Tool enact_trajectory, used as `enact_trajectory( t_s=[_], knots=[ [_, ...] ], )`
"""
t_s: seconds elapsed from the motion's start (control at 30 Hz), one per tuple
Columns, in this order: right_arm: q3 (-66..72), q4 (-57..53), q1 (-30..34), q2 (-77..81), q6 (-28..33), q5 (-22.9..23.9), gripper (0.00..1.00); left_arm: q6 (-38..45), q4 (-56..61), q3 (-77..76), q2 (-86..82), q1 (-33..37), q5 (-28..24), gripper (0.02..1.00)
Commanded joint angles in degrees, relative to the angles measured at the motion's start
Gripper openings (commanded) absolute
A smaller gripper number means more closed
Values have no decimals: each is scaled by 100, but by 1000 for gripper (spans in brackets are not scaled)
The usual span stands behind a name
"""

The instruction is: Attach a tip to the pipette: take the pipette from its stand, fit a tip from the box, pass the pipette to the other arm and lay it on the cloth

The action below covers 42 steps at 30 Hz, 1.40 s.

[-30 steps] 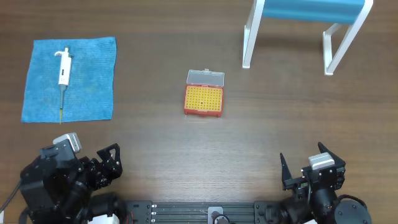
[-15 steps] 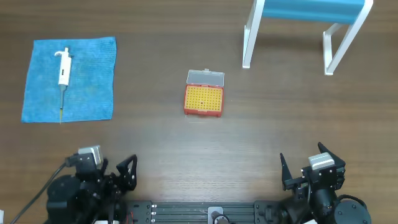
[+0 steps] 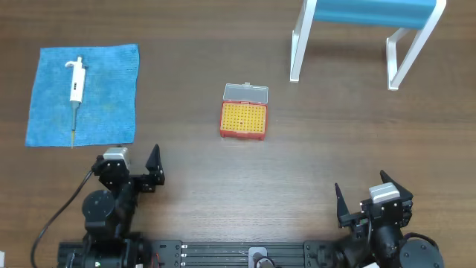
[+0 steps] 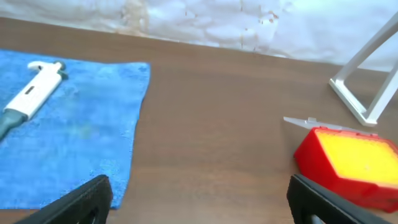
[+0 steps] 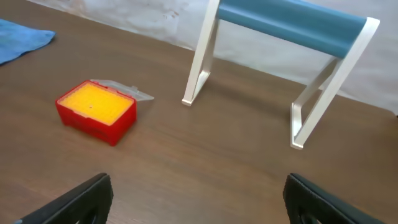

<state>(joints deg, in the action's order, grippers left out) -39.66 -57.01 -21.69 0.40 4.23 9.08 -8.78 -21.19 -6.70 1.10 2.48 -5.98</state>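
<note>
the pipette (image 3: 76, 85) lies on the cloth (image 3: 104, 104) at the far left of the table. its long axis runs straight away from the arm bases, with the head at the far end and the thin end pointing back toward them, reaching the cloth's near edge. a tip seems to be fitted there, though it is too small to be sure. the left gripper (image 4: 198, 190) is low near its base with its jaws spread and nothing between them. the pipette is ahead of it and off to its left, so this arm is clearly the nearer one. the right gripper (image 3: 361, 186) is also spread wide and holds nothing, well apart across the table, past the box (image 3: 243, 119). judging by this, the laying-down looks done.
</note>
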Motion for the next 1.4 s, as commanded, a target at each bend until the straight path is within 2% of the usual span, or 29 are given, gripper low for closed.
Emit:
enact_trajectory(
  t_s=[0.03, 0.47, 0.53, 0.57, 0.63, 0.67, 0.77, 0.8, 0.83, 0.87, 0.97, 1.0, 1.2, 1.4],
  knots=[
    [11, 22, 28, -33, 79, 37, 882, 96, -79, 15, -55, 13, 105, 912],
    [15, -35, 28, -33, 74, 33, 884, 94, -81, 15, -52, 13, 105, 912],
    [98, -20, 61, -31, -98, 11, 884, 94, -79, 15, -52, 13, 107, 912],
    [315, 249, 256, -31, -396, -22, 884, 94, -79, 17, -52, 13, 107, 912],
    [986, 1158, 861, -31, -461, -501, 882, 94, -81, 15, -52, 13, 105, 912],
    [1641, 2166, 1353, -31, -461, -1038, 884, 94, -81, 15, -52, 13, 105, 912],
    [3187, 4953, 2208, -31, -461, -2487, 884, 94, -79, 17, -52, 13, 105, 912],
    [3735, 5803, 2374, -31, -461, -2824, 884, 94, -81, 15, -52, 13, 105, 912],
    [3936, 5831, 2465, -33, -463, -2894, 888, 94, -81, 17, -52, 13, 105, 910],
    [3939, 5455, 2496, -33, -354, -2708, 888, 94, -79, 17, -52, 13, 107, 912],
    [3941, 5318, 2459, -35, 31, -1443, 888, 94, -79, 15, -52, 13, 107, 912],
    [3941, 5283, 2433, -35, 83, -1150, 888, 94, -81, 17, -52, 13, 105, 912],
    [3941, 5283, 2135, -35, 37, -1143, 888, 94, -81, 15, -52, 13, 105, 912],
    [3941, 5292, 2138, -35, 37, -1143, 888, 94, -79, 17, -52, 13, 107, 912]
  ],
)
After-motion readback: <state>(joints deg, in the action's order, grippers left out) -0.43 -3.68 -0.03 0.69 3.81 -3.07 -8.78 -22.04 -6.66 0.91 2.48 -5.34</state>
